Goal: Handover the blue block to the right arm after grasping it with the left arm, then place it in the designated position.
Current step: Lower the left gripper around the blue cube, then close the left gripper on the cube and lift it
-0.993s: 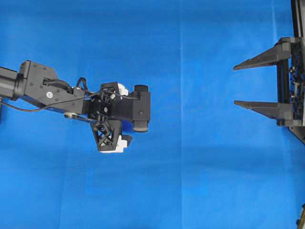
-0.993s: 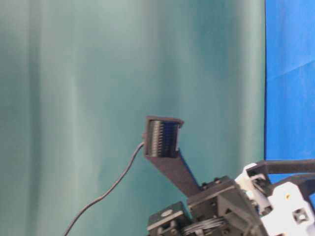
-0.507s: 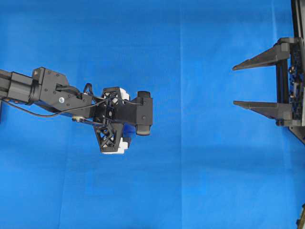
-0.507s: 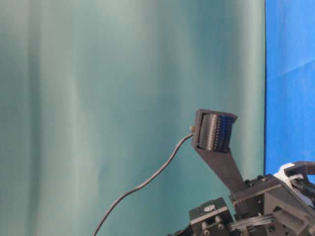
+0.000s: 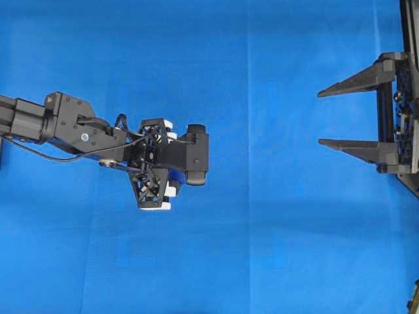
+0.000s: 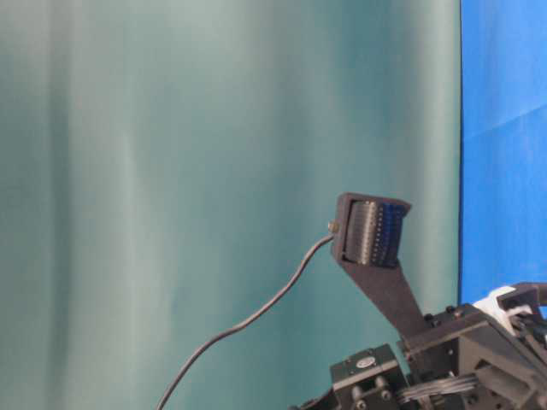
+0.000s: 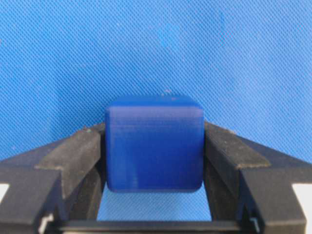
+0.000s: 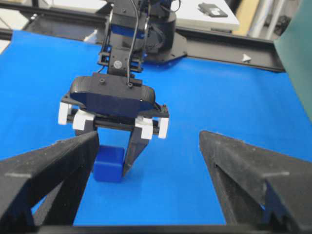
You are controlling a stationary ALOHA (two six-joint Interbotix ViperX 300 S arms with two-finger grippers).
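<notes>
The blue block point(image 7: 154, 146) rests on the blue cloth, and the black fingers point(image 7: 78, 151) of my left gripper point(image 7: 154, 129) press against its two sides. From the right wrist view the block point(image 8: 108, 164) sits low between those pointed fingers, under the white finger-base pieces point(image 8: 148, 127). In the overhead view the left gripper point(image 5: 167, 165) points down at a tilt left of the middle and hides part of the block. My right gripper point(image 5: 319, 118) hovers at the far right, open and holding nothing, its fingers aimed toward the left arm.
Bright blue cloth point(image 5: 262, 229) covers the table. A teal backdrop point(image 6: 171, 171) fills the table-level view, with the left wrist camera mount point(image 6: 372, 231) and its cable point(image 6: 248, 320) in front. Black frame rails point(image 8: 219, 46) run along the table's far edge.
The left arm shifted slightly right and lower, then its jaws closed in from wide open until they met the block's sides. The right arm stayed put.
</notes>
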